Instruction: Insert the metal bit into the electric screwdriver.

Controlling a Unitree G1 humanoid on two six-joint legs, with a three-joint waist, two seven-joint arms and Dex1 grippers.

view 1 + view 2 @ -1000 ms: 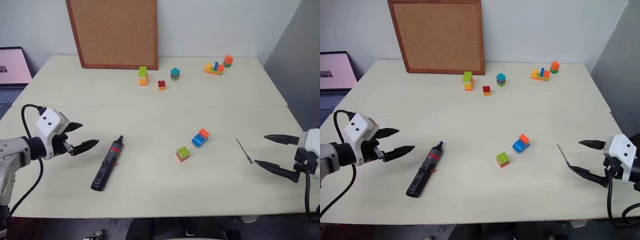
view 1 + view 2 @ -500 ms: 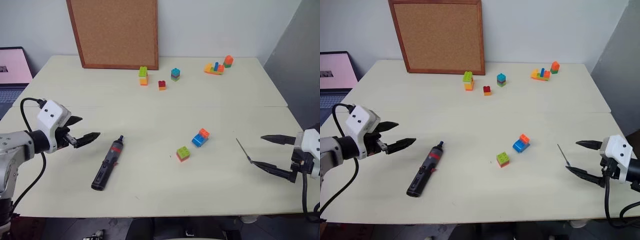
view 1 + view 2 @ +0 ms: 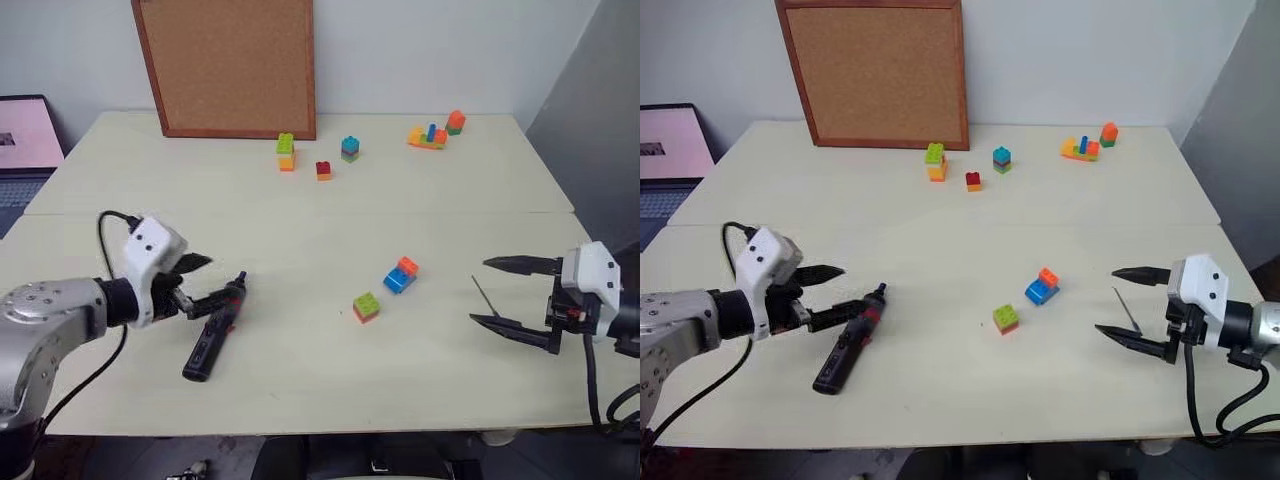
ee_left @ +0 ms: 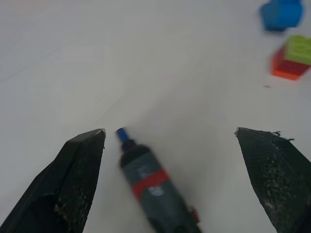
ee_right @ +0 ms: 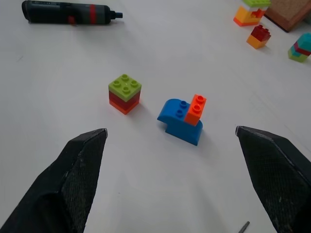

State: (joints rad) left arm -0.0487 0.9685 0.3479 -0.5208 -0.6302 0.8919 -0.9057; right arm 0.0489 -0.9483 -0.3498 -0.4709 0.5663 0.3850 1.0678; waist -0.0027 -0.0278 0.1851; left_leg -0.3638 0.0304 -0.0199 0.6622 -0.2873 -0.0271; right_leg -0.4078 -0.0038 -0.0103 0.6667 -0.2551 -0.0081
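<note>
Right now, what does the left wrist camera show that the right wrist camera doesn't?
Left wrist alone: the open left gripper astride the electric screwdriver, seen close up. Right wrist alone: the open right gripper, the end of the metal bit, the cork board's corner and distant bricks. Both: the screwdriver, the green-and-red brick, the blue-and-orange brick and the table.

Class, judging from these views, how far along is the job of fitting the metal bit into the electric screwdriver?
Done: nothing yet. The electric screwdriver and metal bit both lie on the table, apart. In hand: the left gripper, jaws open, is at the screwdriver's front end; the right gripper, open, is beside the bit. Left: grasping both and inserting.
</note>
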